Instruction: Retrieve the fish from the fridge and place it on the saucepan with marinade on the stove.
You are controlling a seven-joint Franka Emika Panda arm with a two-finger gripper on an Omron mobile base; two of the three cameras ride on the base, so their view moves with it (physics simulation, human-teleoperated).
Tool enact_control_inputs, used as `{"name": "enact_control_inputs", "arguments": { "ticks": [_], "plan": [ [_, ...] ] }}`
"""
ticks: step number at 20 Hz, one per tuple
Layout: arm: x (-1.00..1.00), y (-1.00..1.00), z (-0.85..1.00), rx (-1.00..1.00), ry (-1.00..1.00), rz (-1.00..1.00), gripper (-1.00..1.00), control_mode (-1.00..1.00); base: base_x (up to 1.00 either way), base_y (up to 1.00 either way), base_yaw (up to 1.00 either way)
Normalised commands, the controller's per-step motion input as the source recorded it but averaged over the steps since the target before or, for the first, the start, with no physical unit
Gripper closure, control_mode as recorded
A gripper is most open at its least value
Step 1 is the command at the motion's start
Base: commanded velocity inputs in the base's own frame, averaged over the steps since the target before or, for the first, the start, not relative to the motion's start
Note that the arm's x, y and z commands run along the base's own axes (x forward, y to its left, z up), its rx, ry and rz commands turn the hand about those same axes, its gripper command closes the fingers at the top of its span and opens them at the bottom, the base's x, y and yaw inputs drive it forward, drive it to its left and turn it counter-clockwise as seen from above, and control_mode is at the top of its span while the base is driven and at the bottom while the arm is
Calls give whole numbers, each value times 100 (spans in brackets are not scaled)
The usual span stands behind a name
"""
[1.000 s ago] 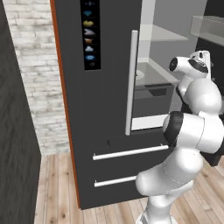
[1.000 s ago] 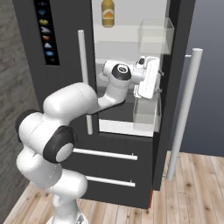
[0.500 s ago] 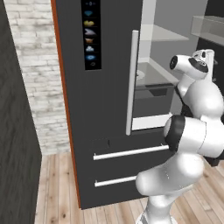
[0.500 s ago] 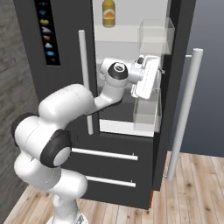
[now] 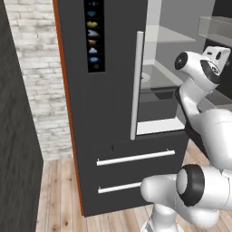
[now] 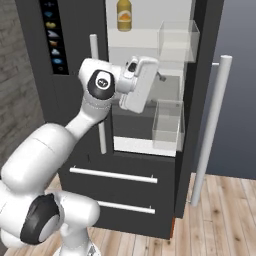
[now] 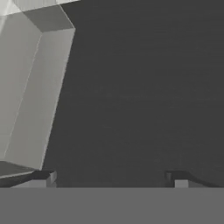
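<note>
The fridge is tall and dark, with its right door swung open on a white interior. My gripper reaches into the opening at middle-shelf height, beside the clear door bins. In the hand view the gripper is open, its two fingertips wide apart with nothing between them. It faces a dark grey surface with a pale clear bin at the left. The fish, the saucepan with marinade and the stove are out of view.
An orange bottle stands on the top shelf. The open door's long silver handle hangs to the right of my hand. Two drawers with silver bars lie below the opening. A brick wall stands left of the fridge.
My hand has drawn back, away from the fridge, and the arm's elbow has swung with it. The fridge has not moved.
</note>
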Motion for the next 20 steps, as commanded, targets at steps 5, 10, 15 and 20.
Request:
{"name": "enact_control_inputs", "arguments": {
  "ticks": [5, 10, 15, 20],
  "plan": [
    [-43, 100, -2, 15, -33, 0, -100, -100, 0, 0, 0],
    [-25, 100, -20, 28, -45, 0, -100, -100, 0, 0, 0],
    [-19, 97, -1, 38, -43, 0, -100, -100, 0, 0, 0],
    [-14, 78, 0, 38, -19, 4, -100, -100, 0, 0, 0]
  ]
}}
